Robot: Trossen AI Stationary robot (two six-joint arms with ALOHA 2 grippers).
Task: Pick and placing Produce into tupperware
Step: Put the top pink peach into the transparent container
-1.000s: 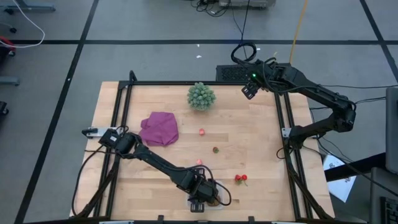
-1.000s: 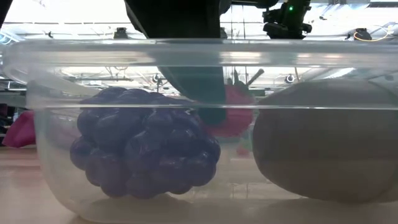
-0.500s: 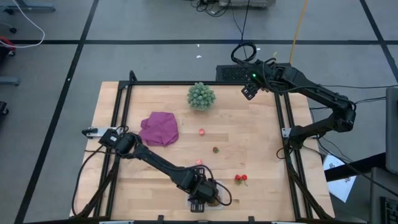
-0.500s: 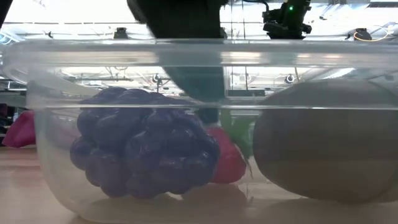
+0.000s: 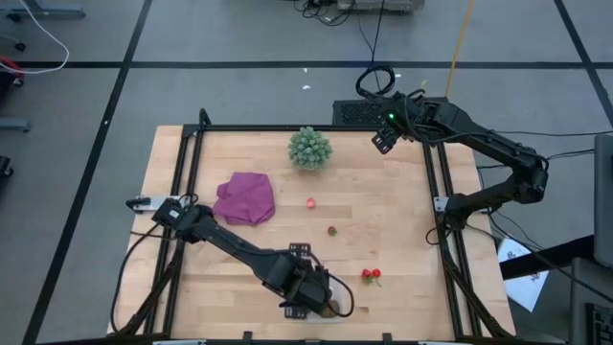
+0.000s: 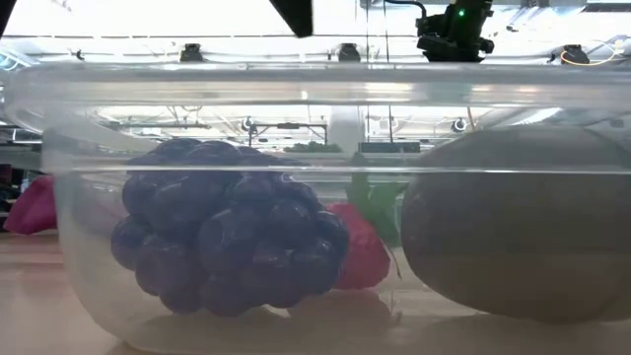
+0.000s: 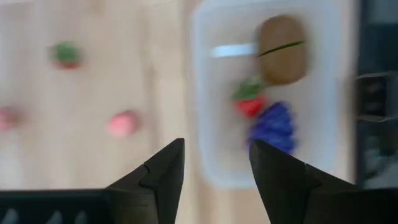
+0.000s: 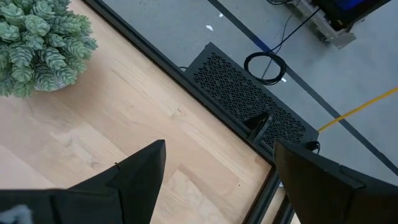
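The clear tupperware (image 7: 214, 137) stands at the table's near edge, its rim (image 6: 315, 84) filling the low view. In it lie a purple grape cluster (image 6: 227, 232), a red berry with green leaves (image 6: 360, 256) and a brown kiwi (image 6: 513, 227). My left gripper (image 7: 216, 165) hangs open above the tub's left side (image 5: 306, 297), holding nothing. Loose on the wood are a pink berry (image 5: 310, 202), a small green-brown piece (image 5: 331, 230) and red cherries (image 5: 371, 276). My right gripper (image 8: 217, 168) waits open over the far right corner (image 5: 386, 141).
A pale green bushy ball (image 5: 310, 149) stands at the far middle, and a magenta cloth (image 5: 246, 198) lies to the left. Black frame rails (image 5: 433, 206) run along the table's sides. Bare wood lies between the loose fruits.
My left gripper has let go of the red berry. The berry has dropped from high in the tub to its floor, between the grape cluster and the kiwi. The gripper has then risen straight up out of the tub.
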